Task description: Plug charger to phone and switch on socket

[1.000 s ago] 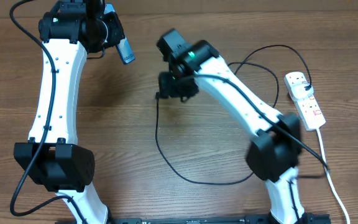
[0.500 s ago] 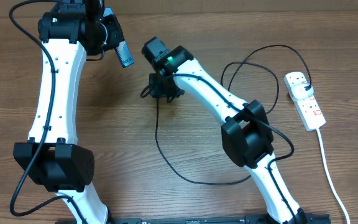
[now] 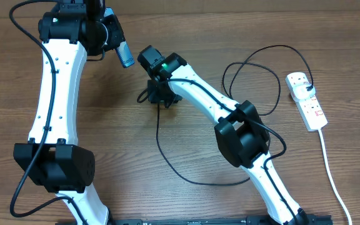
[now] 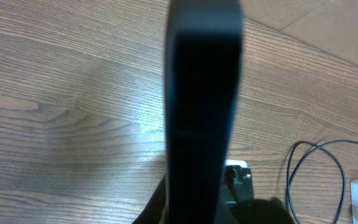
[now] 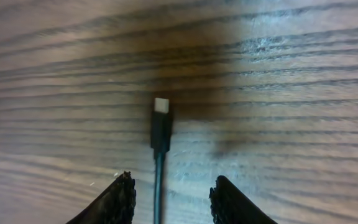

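Wood-grain counter [image 3: 124,156], watched from my remote station: my left end effector [image 3: 119,45] clamps the phone [image 3: 127,57] aloft. My right end effector [image 5: 173,180] hangs parted astride the charger [image 5: 161,130] tip lying flat, clear of both fingers.

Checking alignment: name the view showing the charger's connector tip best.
Right wrist: the connector tip lies on the table ahead of the right gripper. Overhead hides it under that gripper; left wrist shows only cable.

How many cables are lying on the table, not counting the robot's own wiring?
2. The black charger cable loops across the middle of the table, partly hidden under the right arm; the white cord runs from the power strip down the right edge.
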`<state>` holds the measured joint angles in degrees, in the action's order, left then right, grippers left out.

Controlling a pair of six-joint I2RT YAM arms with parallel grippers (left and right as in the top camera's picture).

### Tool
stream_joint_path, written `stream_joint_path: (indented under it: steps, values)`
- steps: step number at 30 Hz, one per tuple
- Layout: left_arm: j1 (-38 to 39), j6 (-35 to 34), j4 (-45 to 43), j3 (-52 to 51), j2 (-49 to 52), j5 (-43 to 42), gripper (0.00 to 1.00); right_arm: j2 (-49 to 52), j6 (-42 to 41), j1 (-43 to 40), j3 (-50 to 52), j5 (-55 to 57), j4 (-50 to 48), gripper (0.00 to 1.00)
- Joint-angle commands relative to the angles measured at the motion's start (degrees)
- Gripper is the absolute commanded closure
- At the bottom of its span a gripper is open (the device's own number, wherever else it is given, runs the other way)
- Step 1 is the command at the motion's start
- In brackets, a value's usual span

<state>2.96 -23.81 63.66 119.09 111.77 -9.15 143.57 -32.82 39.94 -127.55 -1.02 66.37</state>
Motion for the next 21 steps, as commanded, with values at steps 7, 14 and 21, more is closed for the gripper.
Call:
stream_joint_path:
  steps: [7, 14, 21]
  values:
    - [-0.4, -0.6, -0.5, 0.6, -0.8, 0.1, 0.96, 2.4, -0.4, 0.2, -0.3, 1.0, -1.5, 0.64]
    - [-0.4, -0.6, -0.3, 0.6, -0.8, 0.1, 0.96, 3.1, -1.7, 0.2, -0.2, 8.4, 0.2, 0.73]
    - [-0.4, -0.6, -0.3, 0.6, -0.8, 0.1, 0.96, 3.8, -5.1, 0.1, 0.1, 11.2, 3.6, 0.79]
